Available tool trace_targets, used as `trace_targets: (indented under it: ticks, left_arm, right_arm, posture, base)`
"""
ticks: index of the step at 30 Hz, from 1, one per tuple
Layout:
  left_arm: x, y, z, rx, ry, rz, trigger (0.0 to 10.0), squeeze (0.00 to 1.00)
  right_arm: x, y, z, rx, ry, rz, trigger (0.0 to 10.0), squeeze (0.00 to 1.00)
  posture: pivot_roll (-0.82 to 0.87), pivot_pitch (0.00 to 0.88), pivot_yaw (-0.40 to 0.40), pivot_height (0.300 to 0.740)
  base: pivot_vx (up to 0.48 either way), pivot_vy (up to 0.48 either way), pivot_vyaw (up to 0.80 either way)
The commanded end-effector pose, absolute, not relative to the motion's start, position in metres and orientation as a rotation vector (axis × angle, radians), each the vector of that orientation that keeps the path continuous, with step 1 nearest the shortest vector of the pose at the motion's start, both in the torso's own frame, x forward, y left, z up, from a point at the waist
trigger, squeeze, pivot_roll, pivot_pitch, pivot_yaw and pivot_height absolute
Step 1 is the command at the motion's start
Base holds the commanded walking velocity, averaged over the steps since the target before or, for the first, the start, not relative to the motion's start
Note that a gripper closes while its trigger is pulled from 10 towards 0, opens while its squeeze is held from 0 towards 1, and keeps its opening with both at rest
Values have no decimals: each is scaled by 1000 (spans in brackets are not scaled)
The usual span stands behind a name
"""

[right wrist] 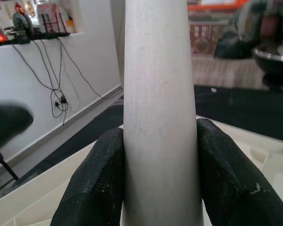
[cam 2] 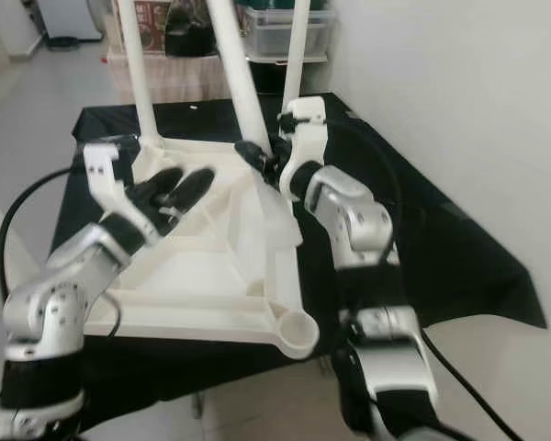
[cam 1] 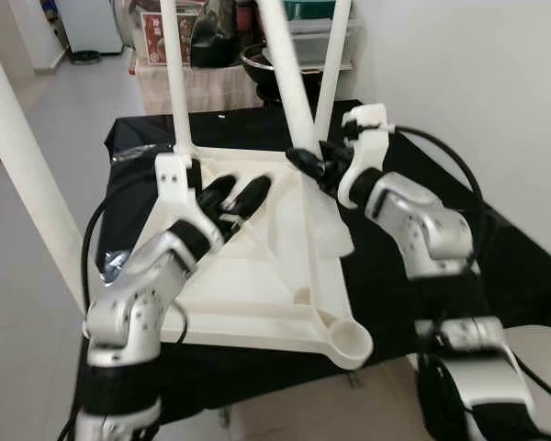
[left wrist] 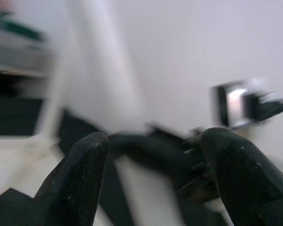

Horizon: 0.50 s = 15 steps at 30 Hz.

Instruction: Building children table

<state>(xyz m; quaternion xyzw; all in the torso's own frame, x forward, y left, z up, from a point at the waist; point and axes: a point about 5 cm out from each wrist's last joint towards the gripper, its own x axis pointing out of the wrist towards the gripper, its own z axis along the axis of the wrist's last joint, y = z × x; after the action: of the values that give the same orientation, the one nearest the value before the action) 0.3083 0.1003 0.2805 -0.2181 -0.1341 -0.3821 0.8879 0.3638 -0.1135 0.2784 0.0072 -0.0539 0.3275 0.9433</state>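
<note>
White tabletop [cam 1: 257,294] upside down on black-draped counter [cam 1: 496,276], legs standing up from corners. Right gripper [cam 1: 310,165] clenched around white leg [cam 1: 289,83] low near tabletop's far edge; fingers [right wrist: 96,181] press both sides. Left gripper [cam 1: 234,196] above tabletop's far-left part, fingers spread, grasping nothing. Second leg [cam 1: 177,83] upright at far-left corner, behind left gripper.
</note>
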Motion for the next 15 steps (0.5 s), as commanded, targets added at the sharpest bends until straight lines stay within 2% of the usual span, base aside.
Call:
trace_targets:
  ticks: [1, 3, 8, 15]
  left_arm:
    - [307, 98, 285, -473, -270, -904, 10000, 0]
    - [309, 96, 301, -466, -293, -988, 10000, 0]
    - [316, 99, 308, -450, -304, -973, 10000, 0]
    - [332, 114, 322, -403, -336, -835, 10000, 0]
  right_arm:
    - [355, -106, 290, -37, -191, 718, 10000, 0]
    - [347, -99, 292, -72, -241, 765, 10000, 0]
    - [342, -97, 293, -74, -284, 792, 10000, 0]
    - [334, -98, 287, -92, -313, 798, 10000, 0]
  posture:
    - [-70, 0, -5, 740]
    - [-71, 0, 2, 740]
    - [-68, 0, 7, 740]
    - [-65, 0, 9, 740]
  base:
    - [0, 0, 0]
    - [0, 0, 0]
    - [0, 0, 0]
    - [0, 0, 0]
